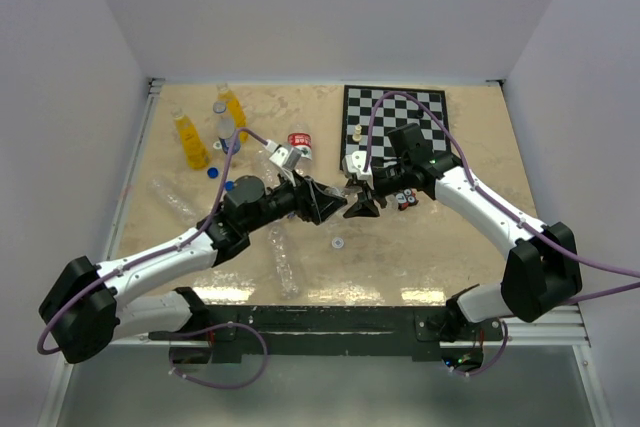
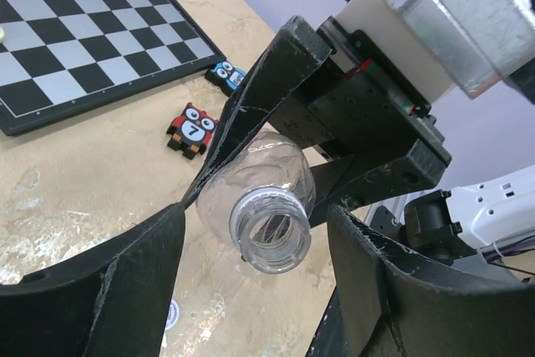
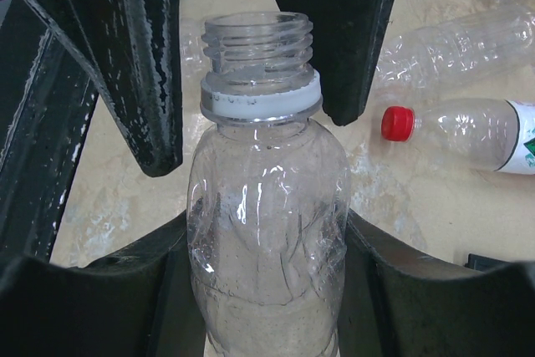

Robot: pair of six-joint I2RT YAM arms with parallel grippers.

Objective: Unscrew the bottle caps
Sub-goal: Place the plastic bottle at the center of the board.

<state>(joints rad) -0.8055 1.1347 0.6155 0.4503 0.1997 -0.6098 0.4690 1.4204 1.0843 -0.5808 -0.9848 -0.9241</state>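
The clear bottle (image 3: 267, 232) sits at the middle of the top view where the two arms meet, lifted off the table (image 1: 450, 257), and its threaded mouth is bare, with only a white collar ring below the threads (no cap on it). The right gripper (image 1: 362, 207) is clamped on the bottle's body, and in the right wrist view its fingers (image 3: 92, 298) press in from the lower left and lower right of the frame. The left gripper (image 1: 328, 203) is parted around the neck. Its fingers (image 3: 146, 64) stand either side of the mouth with a gap on each side and grip nothing. A white cap (image 1: 338, 243) lies on the table just below the grippers in the top view. Two blue caps (image 1: 213, 172) (image 1: 229, 186) lie left of centre, near the left arm. Two orange bottles (image 1: 190, 139) (image 1: 233, 107) stand towards the upper left of that view. In the right wrist view, a clear bottle with a red cap (image 3: 398, 123) lies on its side at the right edge, and a longer clear bottle (image 3: 456, 39) lies above it. The chessboard (image 1: 395, 117) fills the upper right of the top view. Two owl cards (image 2: 191, 130) lie just off its edge.
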